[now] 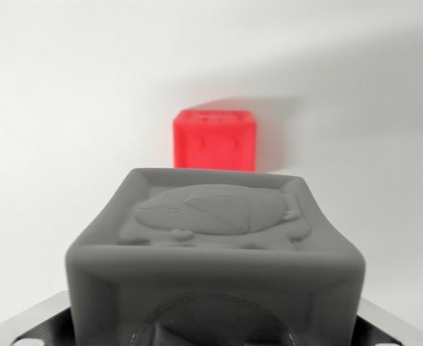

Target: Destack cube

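A grey cube (215, 245) with a raised figure on its top face fills the lower half of the wrist view, very close to the camera. It sits between the two sides of my gripper (215, 331), whose dark and metal parts show only at the bottom corners; the gripper looks shut on this cube. Beyond it a red cube (215, 140) rests alone on the white surface, apart from the grey one. The fingertips are hidden by the grey cube.
A plain white surface (60, 144) spreads around the red cube on all sides. A soft shadow lies to the wrist view's right of the red cube.
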